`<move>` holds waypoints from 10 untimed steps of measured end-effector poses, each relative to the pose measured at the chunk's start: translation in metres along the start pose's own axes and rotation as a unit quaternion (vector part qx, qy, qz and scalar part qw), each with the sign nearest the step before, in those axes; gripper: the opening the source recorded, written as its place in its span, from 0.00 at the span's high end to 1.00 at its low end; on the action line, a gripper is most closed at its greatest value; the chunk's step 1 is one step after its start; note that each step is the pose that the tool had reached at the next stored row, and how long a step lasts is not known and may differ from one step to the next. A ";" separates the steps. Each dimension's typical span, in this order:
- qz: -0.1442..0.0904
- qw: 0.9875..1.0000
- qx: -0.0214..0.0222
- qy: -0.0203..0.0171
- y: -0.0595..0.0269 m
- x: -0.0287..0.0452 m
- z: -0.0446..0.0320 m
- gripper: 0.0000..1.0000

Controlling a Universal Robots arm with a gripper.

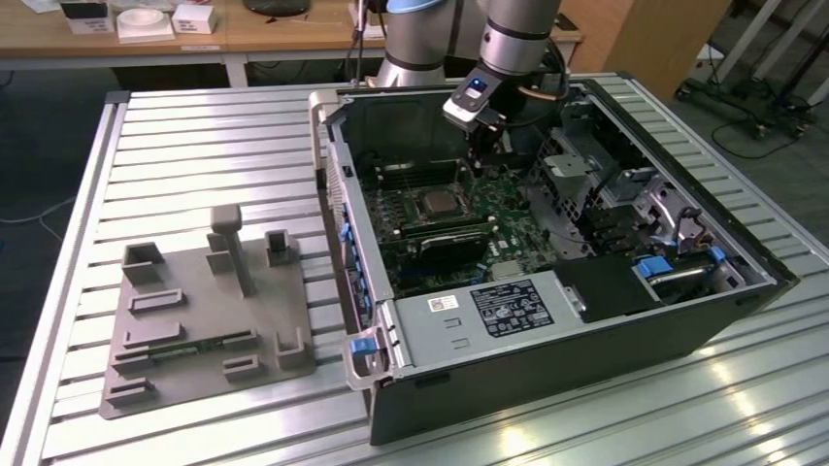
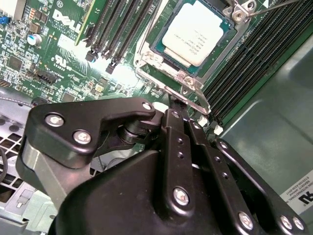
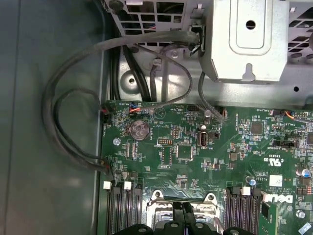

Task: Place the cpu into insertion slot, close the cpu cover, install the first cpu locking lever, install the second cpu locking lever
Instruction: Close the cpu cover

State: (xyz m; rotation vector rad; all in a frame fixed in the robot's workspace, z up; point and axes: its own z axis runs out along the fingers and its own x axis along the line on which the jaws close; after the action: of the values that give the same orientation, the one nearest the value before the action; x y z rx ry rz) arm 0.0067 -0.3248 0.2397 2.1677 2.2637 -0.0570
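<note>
Now you have the gripper (image 2: 178, 102) with its jaws pressed together, tips right at the edge of the cpu cover (image 2: 187, 77), which lies flat around the cpu (image 2: 195, 32) seated in the insertion slot (image 1: 416, 207) inside the open computer case (image 1: 545, 364).

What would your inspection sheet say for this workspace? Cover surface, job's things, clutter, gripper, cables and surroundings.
Surface: slatted metal table, bearing an open computer case.
Job's things: cpu seated in the insertion slot; cpu cover appears down around it.
Clutter: grey fixture plate beside the case.
Gripper: the gripper looks shut, tip at the cover's edge.
Cables: grey cables looped along the case wall.
Surroundings: wooden desk with small boxes behind.
</note>
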 end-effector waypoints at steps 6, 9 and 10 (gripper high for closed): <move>0.000 1.000 0.000 0.000 -0.0013 0.0000 0.0000 0.90; 0.000 1.000 0.000 0.000 -0.0013 0.0001 0.0000 0.90; 0.000 1.000 0.000 0.000 -0.0014 0.0000 0.0000 0.90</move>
State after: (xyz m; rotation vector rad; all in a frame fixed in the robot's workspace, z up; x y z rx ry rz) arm 0.0053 -0.3248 0.2397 2.1677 2.2637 -0.0569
